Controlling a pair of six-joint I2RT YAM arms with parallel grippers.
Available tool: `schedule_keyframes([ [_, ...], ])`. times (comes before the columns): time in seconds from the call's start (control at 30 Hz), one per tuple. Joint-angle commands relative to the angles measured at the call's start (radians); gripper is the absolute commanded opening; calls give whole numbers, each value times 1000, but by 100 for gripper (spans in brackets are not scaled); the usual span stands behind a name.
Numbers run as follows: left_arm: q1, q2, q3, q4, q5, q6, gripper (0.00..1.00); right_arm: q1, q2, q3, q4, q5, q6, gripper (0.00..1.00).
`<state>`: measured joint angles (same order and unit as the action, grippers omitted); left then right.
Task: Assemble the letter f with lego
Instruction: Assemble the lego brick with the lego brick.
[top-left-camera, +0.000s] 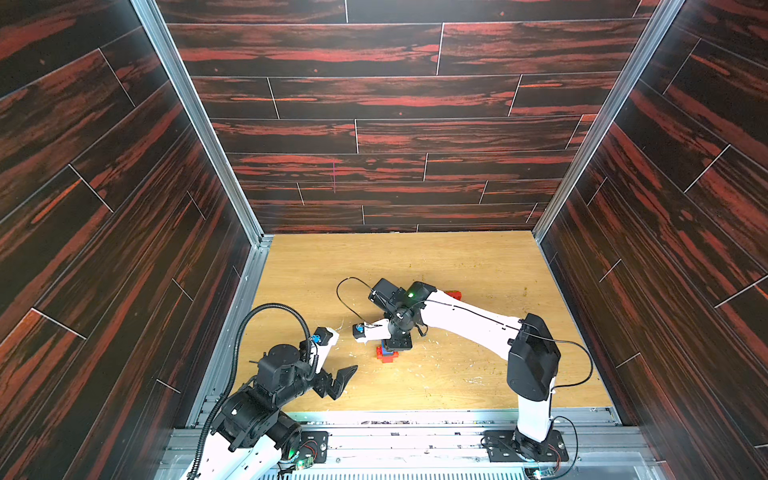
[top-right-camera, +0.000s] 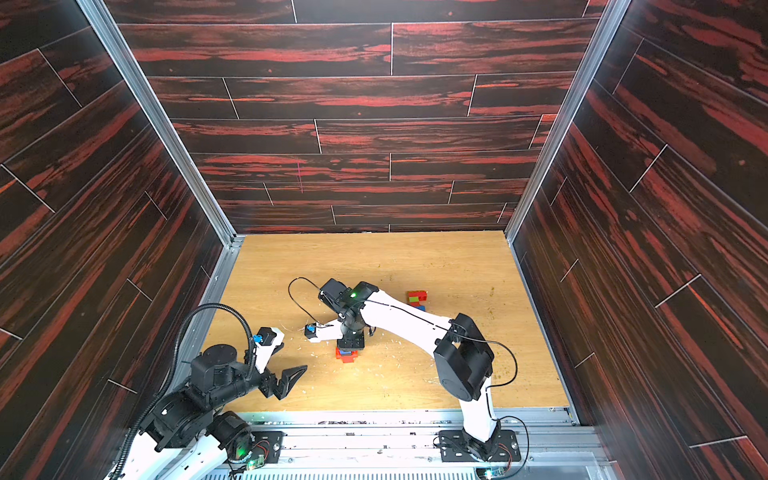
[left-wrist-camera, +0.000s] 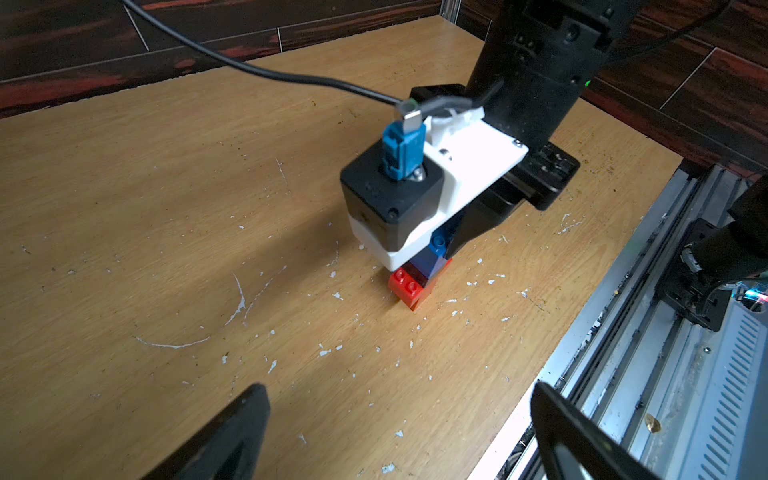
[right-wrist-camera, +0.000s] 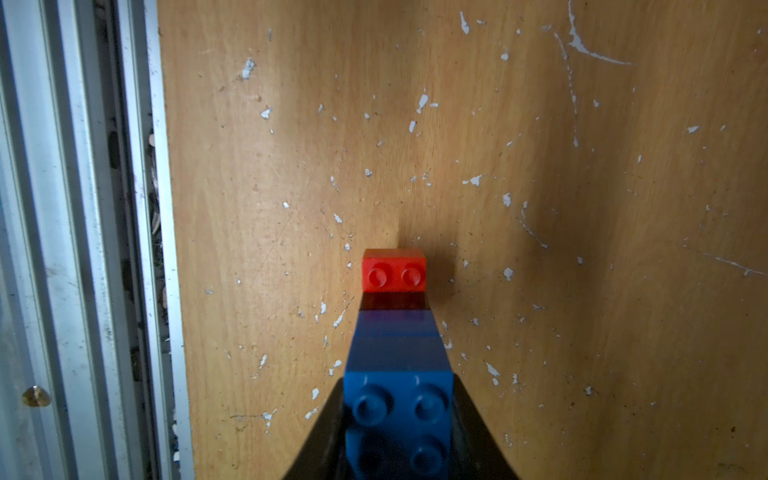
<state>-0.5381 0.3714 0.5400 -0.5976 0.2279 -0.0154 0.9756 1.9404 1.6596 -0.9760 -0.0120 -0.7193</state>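
A low lego stack stands on the wooden table (top-left-camera: 457, 374) near the front middle. Its base is a red brick (right-wrist-camera: 394, 270), also visible from the left wrist camera (left-wrist-camera: 409, 286), with blue bricks (right-wrist-camera: 397, 357) on top. My right gripper (right-wrist-camera: 398, 419) points straight down and is shut on the top blue brick (left-wrist-camera: 438, 243). In both top views the right wrist covers most of the stack (top-left-camera: 386, 354) (top-right-camera: 346, 355). My left gripper (top-left-camera: 340, 380) (left-wrist-camera: 395, 436) hangs open and empty over the front left of the table, a short way from the stack.
A small pile of red, lime green and blue bricks (top-right-camera: 417, 299) lies behind the right forearm, mostly hidden in a top view (top-left-camera: 454, 295). A metal rail (top-left-camera: 415, 419) runs along the table's front edge. Dark panelled walls close in three sides.
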Motion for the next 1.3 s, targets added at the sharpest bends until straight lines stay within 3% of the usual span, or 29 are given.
schedule_keyframes([
  [0.0,-4,-6,-6,8,1,3,100,-3,21,-22,-30,-30,21,33],
  [0.23,-4,-3,-7,9,0,3,100,-3,-9,-35,-15,-41,26,45],
  [0.27,-4,-3,-7,9,-1,3,100,-3,-14,-38,-11,-42,24,73],
  [0.4,-4,-2,-8,9,-2,3,100,-3,-36,-49,17,-45,28,87],
  [0.83,-4,20,-8,15,3,5,100,-50,-203,-125,181,-83,111,94],
  [1.07,-7,130,13,13,23,41,100,-113,-404,-261,307,-125,189,94],
  [1.27,-8,274,2,170,13,133,100,-133,-536,-389,365,-112,236,94],
])
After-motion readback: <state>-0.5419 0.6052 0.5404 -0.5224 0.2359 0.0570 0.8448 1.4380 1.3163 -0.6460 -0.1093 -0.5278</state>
